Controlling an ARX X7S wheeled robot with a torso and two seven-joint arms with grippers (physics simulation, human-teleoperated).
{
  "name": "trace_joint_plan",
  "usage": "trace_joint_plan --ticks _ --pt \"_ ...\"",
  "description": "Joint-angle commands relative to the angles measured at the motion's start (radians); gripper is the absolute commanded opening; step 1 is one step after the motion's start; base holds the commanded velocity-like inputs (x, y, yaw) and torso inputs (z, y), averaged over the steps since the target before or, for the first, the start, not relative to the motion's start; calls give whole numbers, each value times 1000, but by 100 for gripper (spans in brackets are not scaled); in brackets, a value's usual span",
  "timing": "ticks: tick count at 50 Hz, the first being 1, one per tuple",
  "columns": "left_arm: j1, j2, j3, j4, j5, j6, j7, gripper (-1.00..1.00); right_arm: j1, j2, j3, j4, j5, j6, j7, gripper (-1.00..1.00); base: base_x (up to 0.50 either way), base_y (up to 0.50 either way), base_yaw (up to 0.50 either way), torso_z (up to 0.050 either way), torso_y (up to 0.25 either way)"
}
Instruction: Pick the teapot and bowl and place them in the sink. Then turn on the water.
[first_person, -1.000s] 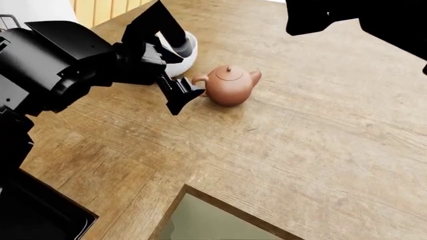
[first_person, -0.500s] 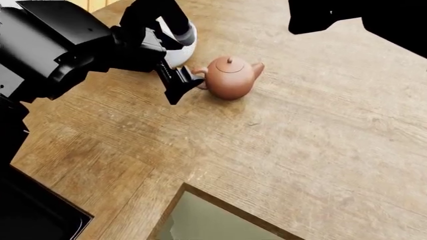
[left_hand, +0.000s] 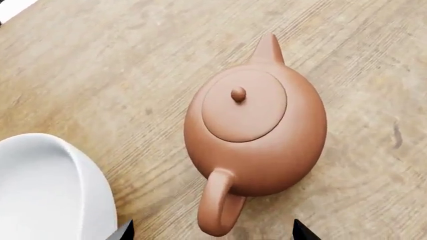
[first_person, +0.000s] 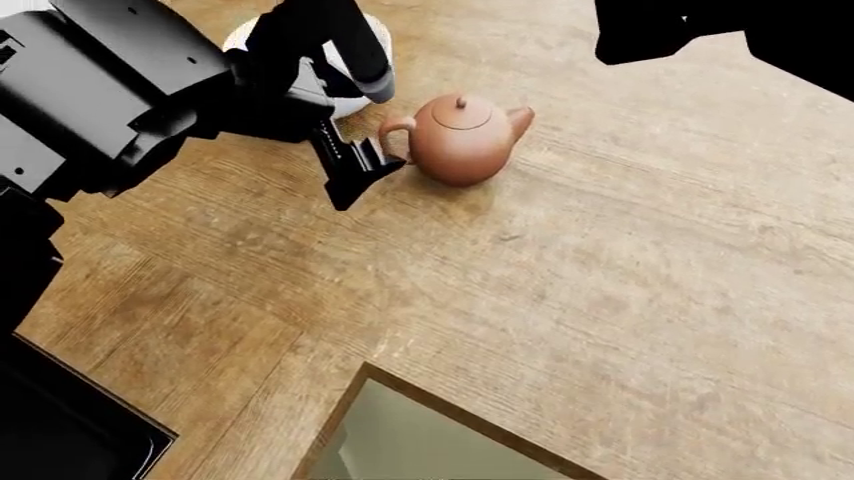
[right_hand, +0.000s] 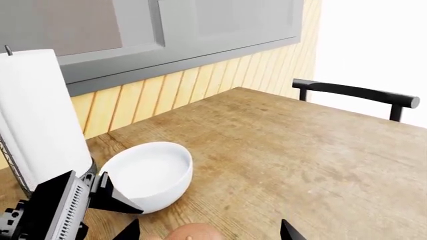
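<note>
Bench (first_person: 641, 300): wood-grain top, carries all items below.

Teapot (first_person: 461, 140): terracotta-brown clay, upright on bench, lid w/ small knob seated. Spout toward head view's right, loop handle toward its left. Left wrist view looks straight down on the pot (left_hand: 257, 135): handle nearest the cam, spout farthest.

Bowl (first_person: 350, 104): plain white, upright on bench just beside teapot on handle side; mostly hidden behind left arm in head view. Right wrist view shows most of it (right_hand: 150, 180), interior unmarked. Gap btwn bowl and teapot: small, not touching in left wrist view.

Left gripper (first_person: 358, 172): black, low over bench at teapot's handle side. Fingers (first_person: 350, 186) spread; two tips show at the edge of left wrist view, either side of handle, holding nothing. Contact w/ handle: cannot tell.

Right gripper (right_hand: 207, 231): only two dark tips at frame edge in right wrist view, set apart, nothing btwn them; raised above bench. In head view only a black mass of the arm at top right.

Paper-towel roll (right_hand: 40, 120): white, upright on wire holder, next to bowl near wall.

Wall (right_hand: 220, 80): yellow slat panelling, grey cabinet fronts above.

Chair back (right_hand: 353, 95): black, past bench's far edge.

Black appliance corner (first_person: 67, 440): at head view's lower left, identity unclear.
</note>
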Motion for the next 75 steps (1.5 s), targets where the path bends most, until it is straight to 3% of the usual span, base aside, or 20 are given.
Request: trace_joint_plan --ticks 1,25,47,48,69,75 --pt "8 1 6 8 2 11 8 100 4 7 -4 1 8 -3 1 100 0 0 0 0 -57" --pt "-49 5 3 25 5 -3 30 100 -26 -3 -9 -8 -44 -29 -28 100 0 0 0 0 -60" --pt "-22 31 7 -24 13 25 33 100 -34 8 -13 -11 -50 -39 -35 100 0 0 0 0 -49" --pt "-22 32 3 -25 10 24 32 -100 -36 7 -13 -12 -52 -41 -35 100 0 0 0 0 0" --pt "-8 19 -55 20 -46 13 2 -100 -50 22 -10 -28 -45 -55 -35 100 0 0 0 0 0" --pt "4 -17 -98 96 -107 -25 -22 -100 -47 32 -5 -36 -35 -61 -25 100 0 0 0 0 0"
